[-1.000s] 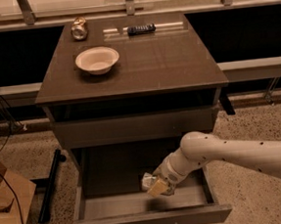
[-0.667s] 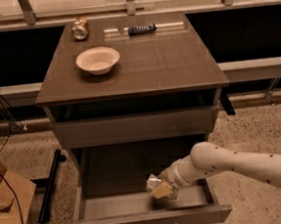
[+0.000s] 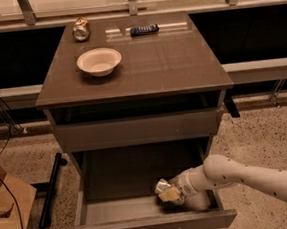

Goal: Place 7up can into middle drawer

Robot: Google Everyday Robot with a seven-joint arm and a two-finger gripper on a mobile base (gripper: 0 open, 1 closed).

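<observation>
The middle drawer (image 3: 117,211) is pulled open low at the front of the cabinet, its tray showing. My gripper (image 3: 169,193) reaches in from the right, inside the drawer near its right front part. It is opening around the 7up can (image 3: 163,186), a small silvery can that sits low over the drawer floor. I cannot tell whether the can touches the floor. The white arm (image 3: 239,176) crosses the drawer's right wall.
On the cabinet top (image 3: 179,68) stand a white bowl (image 3: 99,61), a bronze-gold can (image 3: 81,29) at the back left and a dark flat object (image 3: 144,30) at the back. A closed grey drawer front (image 3: 135,130) sits above the open drawer. A cardboard box (image 3: 6,214) stands on the floor at the left.
My arm has dropped lower, and the gripper with the can has shifted slightly to the right inside the drawer.
</observation>
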